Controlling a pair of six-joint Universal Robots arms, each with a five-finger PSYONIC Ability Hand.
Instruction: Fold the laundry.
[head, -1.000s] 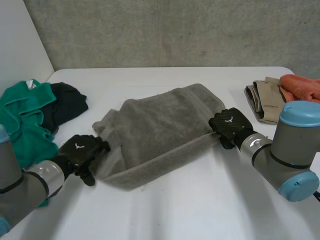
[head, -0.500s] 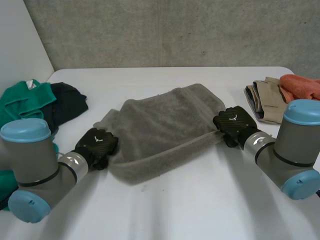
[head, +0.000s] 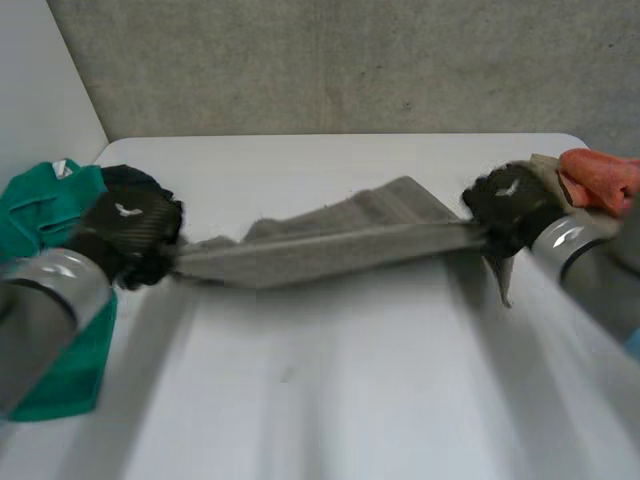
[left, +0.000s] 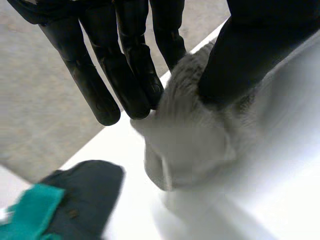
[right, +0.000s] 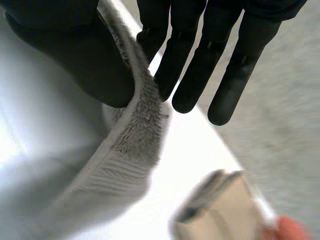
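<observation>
The grey terry towel (head: 330, 243) hangs taut above the middle of the white table (head: 350, 400), running left to right. The left hand (head: 130, 235) pinches its left end between thumb and fingers; the right hand (head: 510, 203) pinches its right end likewise. Farther back lie a crumpled green cloth (head: 45, 210) and a dark cloth (left: 85, 190) at the left, a folded beige cloth (right: 220, 210) and an orange cloth (head: 600, 172) at the right.

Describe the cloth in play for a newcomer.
On the white table, look at the middle. The grey towel is stretched between left hand and right hand, each pinching one end; the green cloth and orange cloth lie at the sides.
</observation>
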